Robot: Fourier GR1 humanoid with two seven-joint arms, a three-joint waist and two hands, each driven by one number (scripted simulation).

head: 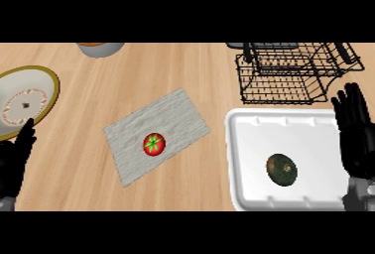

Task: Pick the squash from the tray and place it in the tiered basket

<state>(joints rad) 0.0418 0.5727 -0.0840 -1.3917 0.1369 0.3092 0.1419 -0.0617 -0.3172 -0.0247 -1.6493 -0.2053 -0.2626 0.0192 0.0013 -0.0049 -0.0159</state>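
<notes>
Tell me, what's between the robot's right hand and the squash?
Nothing. The head view shows only bare white tray floor between the right hand and the squash.

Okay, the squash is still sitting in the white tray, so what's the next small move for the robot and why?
Probably swing the right hand left and down over the squash. That hand is open, fingers up, at the tray's right edge, not touching the squash, which lies free in the tray. The left hand is far off by the plate. The tiered basket stands just behind the tray.
</notes>
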